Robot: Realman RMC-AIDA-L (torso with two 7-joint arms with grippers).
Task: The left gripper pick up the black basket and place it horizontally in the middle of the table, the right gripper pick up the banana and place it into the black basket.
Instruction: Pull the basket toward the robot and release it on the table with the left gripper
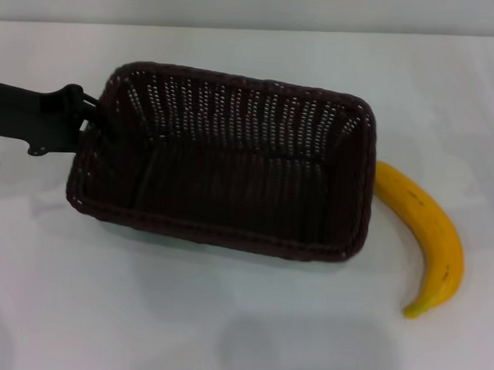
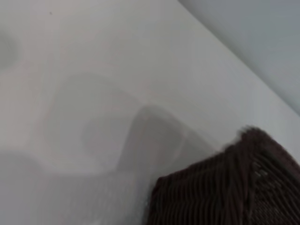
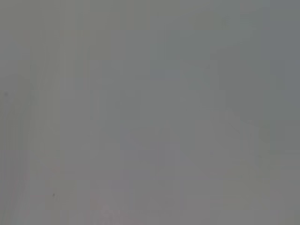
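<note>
The black basket [image 1: 223, 163] lies lengthwise across the middle of the white table [image 1: 143, 320], open side up and empty. My left gripper [image 1: 92, 117] reaches in from the left edge and is shut on the rim of the basket's left short side. A corner of the basket shows in the left wrist view [image 2: 234, 187]. The banana [image 1: 429, 230] lies on the table just right of the basket, its upper end close to the basket's right side. My right gripper is out of view; the right wrist view shows only plain grey.
The table's far edge [image 1: 254, 30] runs along the top of the head view. A faint round shadow [image 1: 306, 343] lies on the table in front of the basket.
</note>
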